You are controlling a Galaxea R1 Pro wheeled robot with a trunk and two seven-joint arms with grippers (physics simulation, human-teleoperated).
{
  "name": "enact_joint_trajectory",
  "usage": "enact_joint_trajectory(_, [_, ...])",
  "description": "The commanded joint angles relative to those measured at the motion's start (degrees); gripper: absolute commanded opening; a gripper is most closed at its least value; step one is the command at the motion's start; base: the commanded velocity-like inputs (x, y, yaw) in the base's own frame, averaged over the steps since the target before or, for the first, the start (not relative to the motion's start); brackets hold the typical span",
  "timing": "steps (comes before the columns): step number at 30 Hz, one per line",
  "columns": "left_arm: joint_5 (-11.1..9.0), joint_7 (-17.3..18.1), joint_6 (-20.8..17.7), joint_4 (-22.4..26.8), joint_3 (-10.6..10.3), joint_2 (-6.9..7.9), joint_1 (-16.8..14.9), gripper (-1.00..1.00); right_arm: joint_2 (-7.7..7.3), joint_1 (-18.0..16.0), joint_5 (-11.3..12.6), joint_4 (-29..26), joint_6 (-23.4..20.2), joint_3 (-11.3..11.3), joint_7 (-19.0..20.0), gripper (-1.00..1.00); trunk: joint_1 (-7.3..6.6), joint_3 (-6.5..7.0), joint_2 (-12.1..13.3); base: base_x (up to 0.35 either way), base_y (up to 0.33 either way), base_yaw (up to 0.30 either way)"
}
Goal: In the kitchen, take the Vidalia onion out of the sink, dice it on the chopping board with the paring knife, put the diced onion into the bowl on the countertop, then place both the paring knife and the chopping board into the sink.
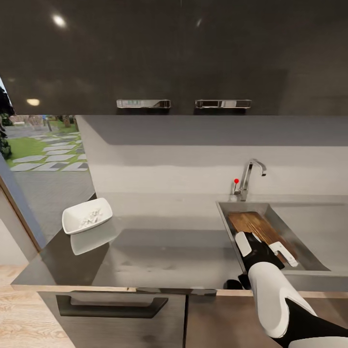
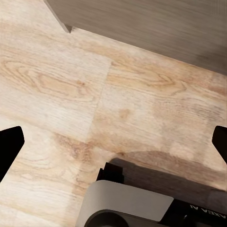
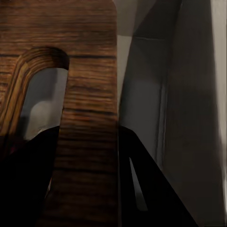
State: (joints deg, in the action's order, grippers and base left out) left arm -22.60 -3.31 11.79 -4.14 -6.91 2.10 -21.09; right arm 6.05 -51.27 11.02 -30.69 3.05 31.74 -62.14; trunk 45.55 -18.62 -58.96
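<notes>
At four o'clock on the countertop (image 1: pixel 169 241), lowering the chopping board (image 1: pixel 253 224) into the sink (image 1: pixel 309 263), with the right gripper (image 1: pixel 263 246) clenched on the board's slotted handle end, fingers (image 3: pixel 142 184) flanking the wood in the wrist view. Sitting at nine o'clock near the counter's far-left edge, the bowl (image 1: pixel 87 216) already holding pale diced onion, suggesting cutting and transfer done. Remaining, by this evidence: releasing the board; paring knife's whereabouts impossible to tell; left gripper (image 2: pixel 113 142) hanging wide open over wooden floor (image 2: pixel 56 85).
</notes>
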Motion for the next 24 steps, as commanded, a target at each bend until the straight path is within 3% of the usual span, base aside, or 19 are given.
enact_joint_trajectory(1, [-0.3, 0.0, 0.3, -0.2, -0.5, -0.01, -0.1, 1.0, 0.03, -0.1, 0.0, 0.0, 0.3, 0.1, 0.0, 1.0, 0.0, -0.07, -0.1, 0.0, 0.0, 0.0])
enact_joint_trajectory(19, [-0.3, 0.0, 0.3, -0.3, -0.5, 0.01, -0.1, 1.0, 0.06, -0.1, 0.0, -0.9, 0.7, 0.0, -2.2, 1.0, 0.0, -0.07, -0.1, 0.0, 0.0, 0.0])
enact_joint_trajectory(24, [-0.3, 0.1, 0.3, -0.3, -0.5, 0.01, -0.1, 1.0, 0.15, -0.1, -0.2, -5.2, 0.1, -0.2, -2.4, 1.0, 0.0, -0.07, -0.1, 0.0, 0.0, 0.0])
